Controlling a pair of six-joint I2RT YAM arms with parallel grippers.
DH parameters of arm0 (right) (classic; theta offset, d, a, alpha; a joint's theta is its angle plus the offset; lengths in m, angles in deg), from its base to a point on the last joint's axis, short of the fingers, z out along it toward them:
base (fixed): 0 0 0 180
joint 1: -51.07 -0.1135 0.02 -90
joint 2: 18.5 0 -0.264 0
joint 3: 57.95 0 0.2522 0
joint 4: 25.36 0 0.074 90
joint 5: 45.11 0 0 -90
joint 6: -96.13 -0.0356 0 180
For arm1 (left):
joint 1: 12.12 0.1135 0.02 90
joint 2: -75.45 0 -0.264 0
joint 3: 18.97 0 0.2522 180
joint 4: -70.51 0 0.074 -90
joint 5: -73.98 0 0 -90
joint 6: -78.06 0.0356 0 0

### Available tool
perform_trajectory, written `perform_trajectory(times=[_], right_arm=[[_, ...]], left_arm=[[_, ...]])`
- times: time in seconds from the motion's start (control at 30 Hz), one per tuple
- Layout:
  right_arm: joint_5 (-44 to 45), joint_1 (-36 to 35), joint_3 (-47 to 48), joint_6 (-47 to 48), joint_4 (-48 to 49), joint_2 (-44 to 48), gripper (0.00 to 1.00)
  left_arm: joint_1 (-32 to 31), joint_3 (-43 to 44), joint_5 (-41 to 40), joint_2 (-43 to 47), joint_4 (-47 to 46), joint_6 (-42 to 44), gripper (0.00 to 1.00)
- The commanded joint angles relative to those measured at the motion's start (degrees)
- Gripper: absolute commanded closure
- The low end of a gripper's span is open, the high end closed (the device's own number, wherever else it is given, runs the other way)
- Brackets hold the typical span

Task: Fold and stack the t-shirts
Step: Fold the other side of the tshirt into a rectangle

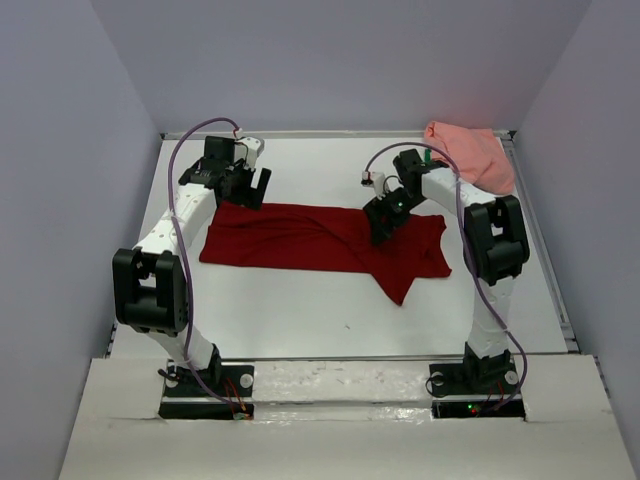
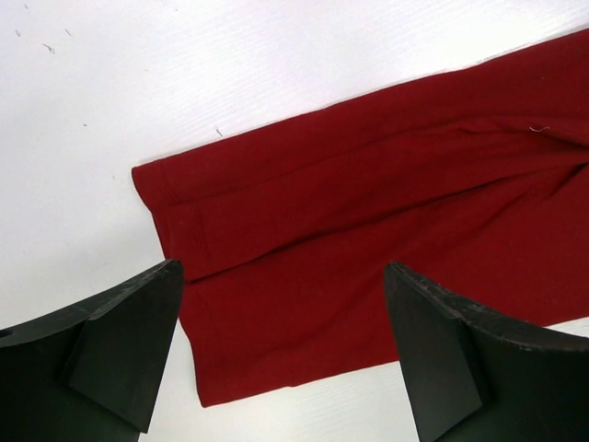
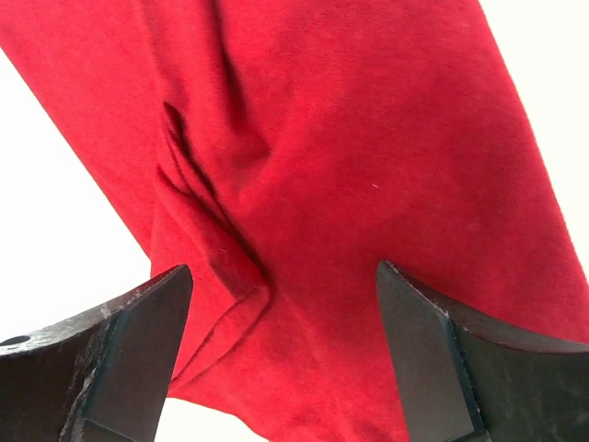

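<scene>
left claw (image 1: pixel 254 188) in upper left of centre, jaws spread wide, holding nothing, hovering by top left edge of dark red shirt (image 1: pixel 300 238). shirt lies flat as long band across middle of white table (image 1: pixel 300 315), one pointed flap toward lower right. right claw (image 1: pixel 380 232) right of centre, jaws apart above shirt's wrinkled part, cloth not pinched. pink shirt (image 1: pixel 478 155) bunched in upper right corner, apart from red one.

From its base at seven o'clock, the left arm (image 1: pixel 175 225) reaches toward eleven, and the left gripper (image 1: pixel 252 190) hangs with jaws spread wide. The right arm (image 1: pixel 470 215) rises toward one, then folds back; the right gripper (image 1: pixel 381 232) points toward seven o'clock, jaws parted.
</scene>
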Motion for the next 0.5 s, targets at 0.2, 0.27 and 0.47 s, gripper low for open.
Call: perform_trajectory(times=[0.2, 0.27, 0.47], right_arm=[[-3.8, -1.7, 1.2, -0.4, -3.1, 4.9, 0.18], [-3.8, -1.7, 0.7, -0.2, -3.7, 5.1, 0.23], [-5.5, -2.2, -1.0, -0.1, -4.9, 6.0, 0.35]], left_arm=[[-0.4, 0.1, 0.7, 0.0, 0.0, 0.3, 0.01], [-0.5, 0.1, 0.8, 0.0, 0.0, 0.4, 0.01], [-0.5, 0.3, 0.7, 0.0, 0.0, 0.4, 0.01]])
